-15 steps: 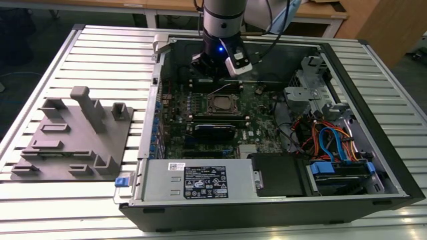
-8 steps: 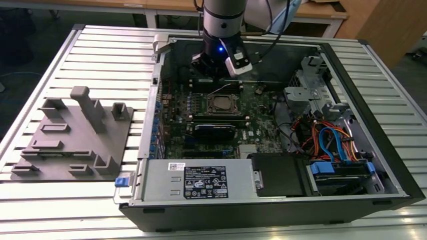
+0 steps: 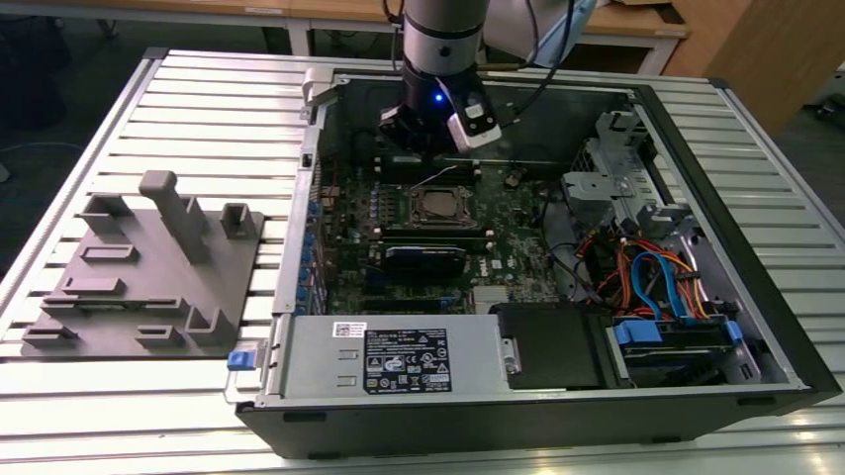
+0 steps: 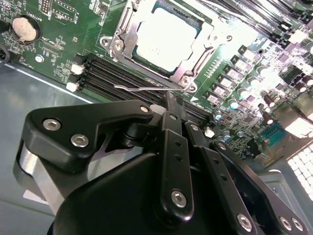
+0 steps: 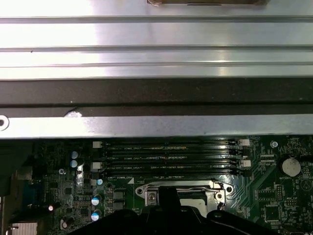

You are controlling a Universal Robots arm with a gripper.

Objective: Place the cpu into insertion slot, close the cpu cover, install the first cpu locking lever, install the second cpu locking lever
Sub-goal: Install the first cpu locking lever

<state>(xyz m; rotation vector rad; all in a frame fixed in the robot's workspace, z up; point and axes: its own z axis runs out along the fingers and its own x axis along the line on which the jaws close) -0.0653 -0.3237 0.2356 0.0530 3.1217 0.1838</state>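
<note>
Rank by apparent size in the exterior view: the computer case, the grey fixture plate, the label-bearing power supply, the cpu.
1. The computer case, largest by far.
2. The grey fixture plate.
3. The power supply, not much smaller than the plate, and nearer the camera, so that gap is unsure.
4. The cpu, smallest.

Cpu in insertion slot under cpu cover; memory slots beside it, gripper over their edge.

Even overhead light, with strong glare on the cpu and the blurred claw.
</note>
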